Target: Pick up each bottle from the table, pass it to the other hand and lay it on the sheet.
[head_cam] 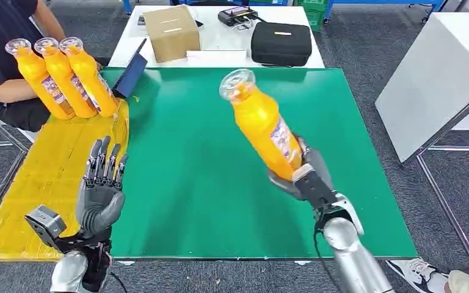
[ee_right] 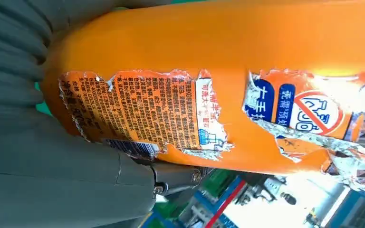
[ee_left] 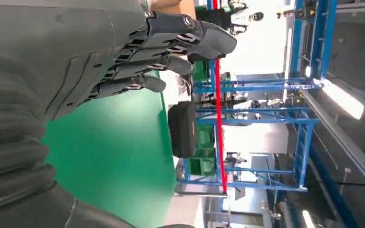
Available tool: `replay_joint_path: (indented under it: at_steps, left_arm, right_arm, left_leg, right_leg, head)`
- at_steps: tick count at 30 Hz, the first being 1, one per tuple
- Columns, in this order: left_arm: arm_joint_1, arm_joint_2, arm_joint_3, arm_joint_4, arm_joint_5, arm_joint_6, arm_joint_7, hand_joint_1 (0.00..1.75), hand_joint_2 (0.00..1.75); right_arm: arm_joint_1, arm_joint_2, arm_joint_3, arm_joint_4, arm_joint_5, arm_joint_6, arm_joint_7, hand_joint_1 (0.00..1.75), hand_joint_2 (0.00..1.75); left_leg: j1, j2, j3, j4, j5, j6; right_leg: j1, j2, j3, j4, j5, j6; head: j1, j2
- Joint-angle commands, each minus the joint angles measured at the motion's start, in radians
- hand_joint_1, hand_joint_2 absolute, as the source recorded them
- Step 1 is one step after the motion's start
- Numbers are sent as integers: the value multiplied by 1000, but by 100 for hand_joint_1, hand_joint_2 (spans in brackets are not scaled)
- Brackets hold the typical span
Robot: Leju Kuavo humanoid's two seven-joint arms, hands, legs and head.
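My right hand [head_cam: 302, 174] grips an orange juice bottle [head_cam: 261, 124] by its lower body, holding it above the green table [head_cam: 207, 183] with its clear cap tilted up and to the left. In the right wrist view the bottle [ee_right: 228, 71] shows a torn label. Three more orange bottles [head_cam: 64, 76] stand side by side on the far end of the yellow sheet [head_cam: 43, 183]. Holding nothing, my left hand [head_cam: 102, 183] is raised over the border of sheet and table, fingers [ee_left: 171, 45] straight and close together.
A person in dark clothes [head_cam: 0, 55] sits at the far left behind the sheet. Beyond the green table stands a white table [head_cam: 220, 43] with a cardboard box [head_cam: 171, 32] and a black case [head_cam: 281, 43]. Another white table [head_cam: 433, 73] is at the right.
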Motion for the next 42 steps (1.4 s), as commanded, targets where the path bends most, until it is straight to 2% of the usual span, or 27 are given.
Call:
replay_joint_path:
  at_steps: [1, 3, 4, 5, 9, 10, 13, 15, 20, 25, 37, 42]
  left_arm:
    - [-6, 4, -47, 55, 107, -115, 46, 0, 175]
    - [-5, 4, -50, 54, 107, -116, 46, 0, 175]
    - [3, 8, -67, 44, 105, -129, 42, 0, 175]
    - [9, 9, -79, 37, 100, -138, 38, 0, 175]
    - [25, 15, -143, 12, -12, -111, -10, 0, 175]
    - [20, 15, -156, 18, -25, -113, -14, 0, 175]
    - [15, 14, -169, 27, -49, -103, -20, 0, 175]
    - [15, 14, -169, 27, -49, -103, -20, 0, 175]
    - [20, 14, -207, 27, -163, -55, -68, 0, 175]
    - [20, 14, -208, 26, -163, -54, -68, 0, 175]
    - [19, 15, -207, 26, -163, -54, -68, 0, 175]
    - [15, 9, -210, 18, -236, 4, -95, 0, 175]
  right_arm:
    - [-94, 97, 173, 115, 50, 23, 25, 175, 175]
    - [-97, 102, 180, 122, 53, 15, 28, 175, 175]
    - [-109, 106, 218, 139, 55, 25, 27, 175, 175]
    - [-116, 115, 244, 150, 58, 32, 28, 175, 175]
    - [-152, 151, 366, 193, 76, 46, 38, 175, 175]
    - [-173, 168, 401, 215, 82, 49, 46, 175, 175]
    - [-195, 189, 434, 239, 85, 51, 62, 175, 175]
    - [-195, 189, 434, 239, 85, 51, 62, 175, 175]
    - [-212, 217, 540, 280, 96, 68, 69, 175, 175]
    - [-210, 217, 543, 282, 98, 65, 71, 175, 175]
    - [-212, 215, 542, 282, 98, 66, 71, 175, 175]
    - [-190, 219, 647, 318, 121, 84, 69, 175, 175]
  left_leg:
    - [1, 5, 5, 0, -3, -2]
    - [0, 5, 2, -1, -2, -1]
    - [1, 6, 4, 0, -3, -2]
    - [0, 5, 2, -1, -2, -1]
    - [1, 6, 2, 0, -2, -2]
    - [2, 8, 4, 1, -5, -2]
    - [0, 5, -1, 0, -1, -1]
    - [1, 5, 2, 0, -3, -2]
    - [1, 5, 2, 0, -3, -2]
    - [1, 3, 0, -1, -1, -1]
    - [1, 3, 0, 0, -2, -2]
    - [1, 3, 1, 0, -2, -2]
  right_leg:
    - [0, 10, 3, 0, -1, -2]
    - [0, 7, 1, 0, 0, -1]
    - [1, 11, 2, -1, -1, -2]
    - [0, 7, 1, -1, 0, -1]
    - [1, 9, 1, 0, -1, -1]
    - [1, 13, 3, 0, -2, -2]
    - [0, 6, -2, 0, 0, -1]
    - [1, 9, 1, 0, -2, -2]
    - [1, 9, 1, 0, -2, -2]
    - [0, 5, -1, 0, -1, -1]
    - [1, 6, 0, 0, -2, -2]
    - [1, 6, 0, 0, -1, -2]
  head:
    - [0, 0]
    - [0, 0]
    - [0, 0]
    - [0, 0]
    - [0, 0]
    - [0, 0]
    - [0, 0]
    - [0, 0]
    - [0, 0]
    - [0, 0]
    - [0, 0]
    - [0, 0]
